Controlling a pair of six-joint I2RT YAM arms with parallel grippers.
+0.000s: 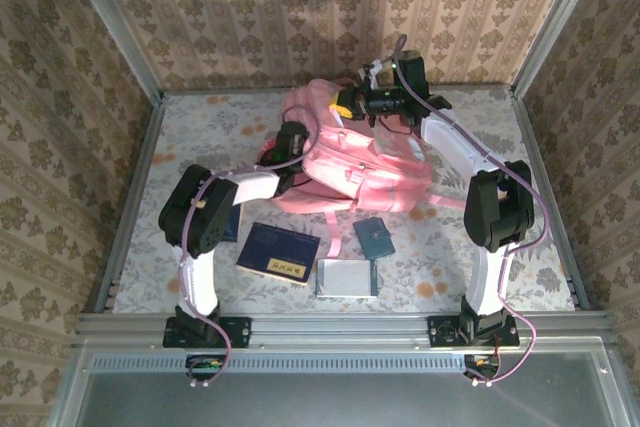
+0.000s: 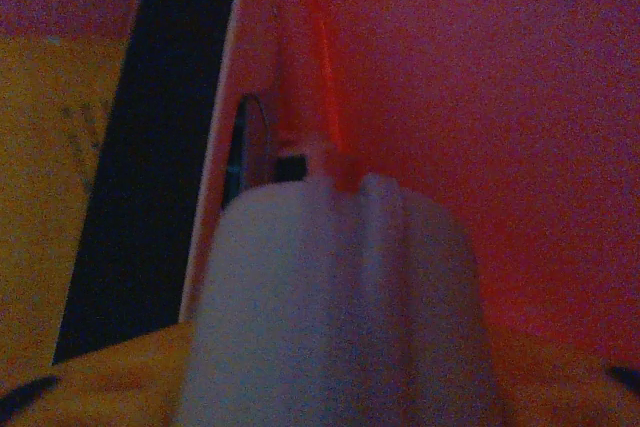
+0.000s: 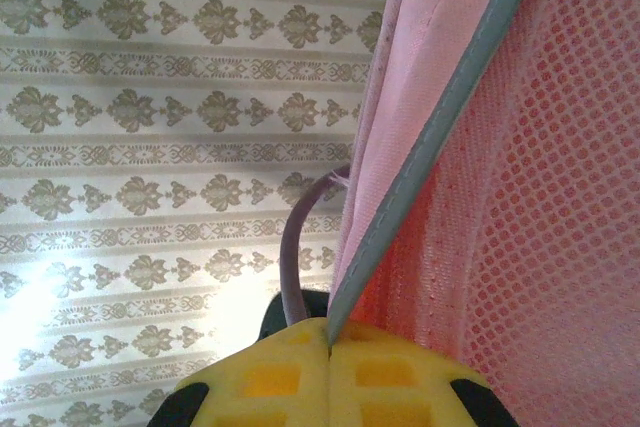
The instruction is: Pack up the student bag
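The student bag [image 1: 372, 159] is a large pink backpack lying at the middle of the table. My right gripper [image 1: 347, 104] is over its far top edge. In the right wrist view its yellow pads [image 3: 270, 377] are shut on the bag's grey-trimmed opening edge [image 3: 440, 117], next to pink mesh. My left arm [image 1: 289, 143] reaches into the bag from the left. Inside, in red light, my left gripper [image 2: 320, 397] has its dark fingertips [image 2: 22, 397] far apart at the bottom corners. A pale rounded thing [image 2: 330, 297] stands between them. A dark white-edged book [image 2: 150, 177] stands behind it.
On the table in front of the bag lie a dark blue book [image 1: 278, 252], a small teal book [image 1: 374, 237] and a pale grey book [image 1: 346, 277]. Another blue item [image 1: 230, 222] lies under my left arm. Patterned walls close in the table on three sides.
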